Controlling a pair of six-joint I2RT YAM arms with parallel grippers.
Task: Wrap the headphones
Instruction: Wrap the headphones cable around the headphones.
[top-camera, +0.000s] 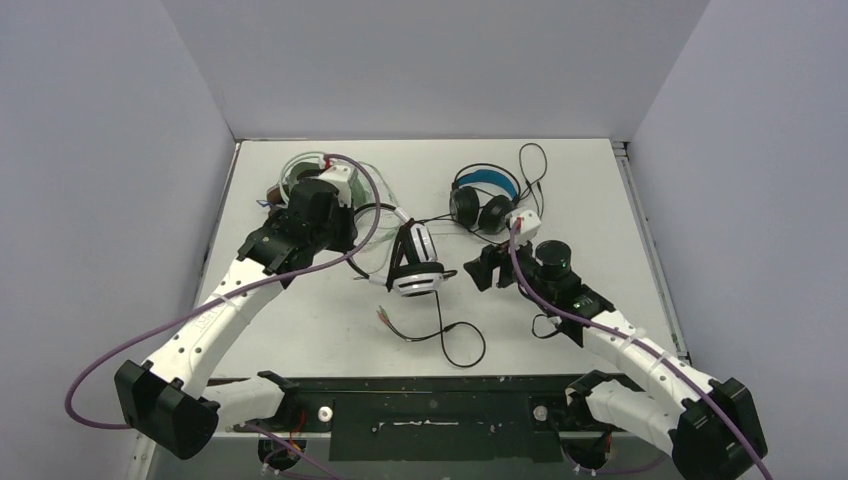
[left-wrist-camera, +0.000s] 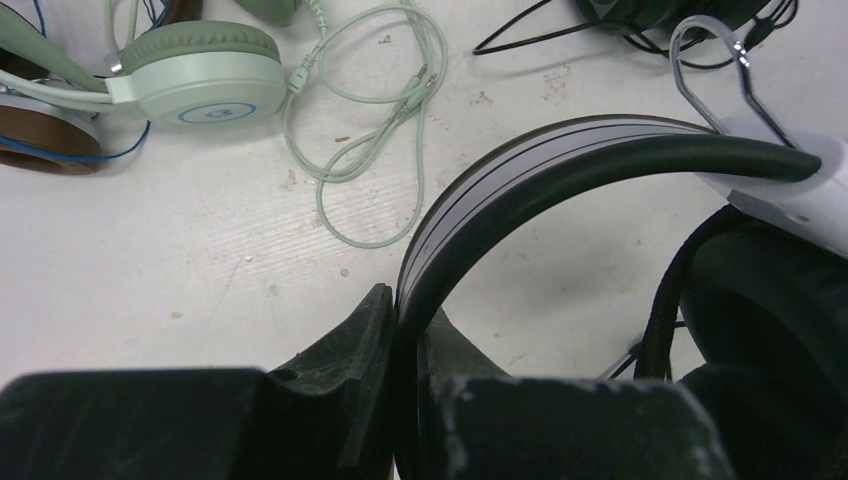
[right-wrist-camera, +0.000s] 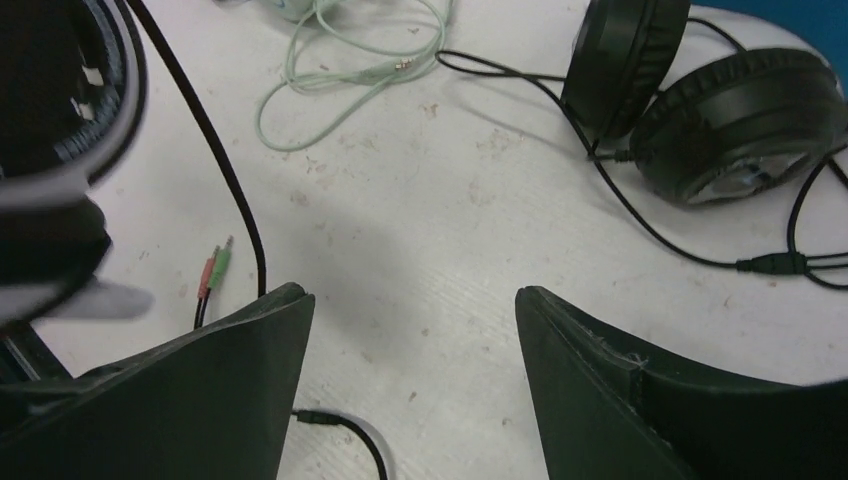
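Closest in, left gripper (left-wrist-camera: 397, 300): jaws pinched narrow on the dark, lined headband of the white headset with black stripes (left-wrist-camera: 560, 165), band rising out from between the two fingers and arching off to the right. Same headset near the middle of the bench (top-camera: 330, 340), between the two grippers, white ear cup showing from above.

Right gripper (right-wrist-camera: 410, 295): jaws spread wide, nothing between them, only bare bench beneath. Just beside its left finger, a black cord (right-wrist-camera: 235, 190) running down the bench, with green and pink plugs (right-wrist-camera: 213, 265) lying next to it. Farther along, toward the near edge, more of that cord in a loose loop.

Black headset with the blue headband (top-camera: 487, 177): toward the far edge, right of the middle, just beyond the right gripper, ear cups together, thin cord straggling around it.

Mint green headset (left-wrist-camera: 200, 75) and brown headset (left-wrist-camera: 40, 135): side by side in the far left corner, partly hidden under the left arm from above. Mint cord (left-wrist-camera: 370, 130) in slack loops on the bench.
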